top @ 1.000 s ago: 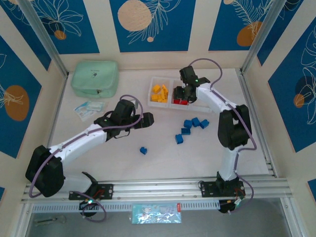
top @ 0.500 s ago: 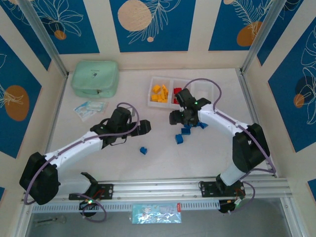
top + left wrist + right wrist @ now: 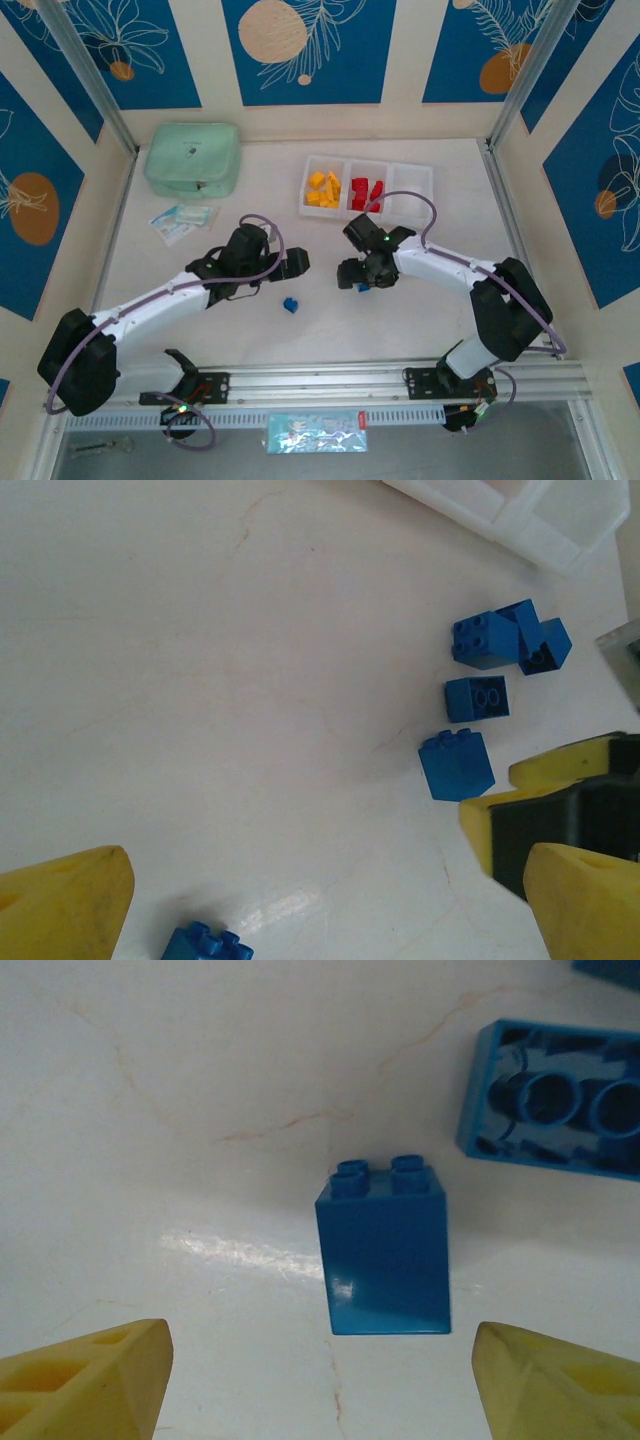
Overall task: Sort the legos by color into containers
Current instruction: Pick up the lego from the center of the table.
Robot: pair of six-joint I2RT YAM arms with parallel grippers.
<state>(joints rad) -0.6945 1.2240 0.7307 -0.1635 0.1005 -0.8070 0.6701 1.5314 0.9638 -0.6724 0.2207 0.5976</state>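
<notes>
Because your right claw (image 3: 315, 1365) hangs open with its yellow fingers (image 3: 85, 1375) in the lower corners of the wrist view, and the upright blue brick (image 3: 383, 1258) stands at centre frame ahead of the tips rather than between them, closing now would, I judge, clip only its near edge and tip it or skate it across the glossy bench (image 3: 150, 1110). Bring the claw further on before you squeeze. Watch the second blue brick (image 3: 555, 1100), showing its hollow underside in the upper right of that view: it lies near, and the finger at lower right could shove it. From above, your left claw (image 3: 298, 262) sits just left of centre, near the right claw, also open and holding nothing, so a swing by either arm risks a knock. A lone blue brick (image 3: 290, 304) just below the left claw could be swept aside. The white tray (image 3: 432, 172) sits upper centre, with yellow bricks (image 3: 323, 189) in its left compartment, red bricks (image 3: 366, 192) in the middle and the right one bare; a careless release could drop blue among the red. As for writing, nothing is legible: the green pouch (image 3: 192, 158) at upper left bears a small dark mark, and the packet (image 3: 180, 218) below it and another packet (image 3: 315, 432) at the bottom edge carry print too small to read.
</notes>
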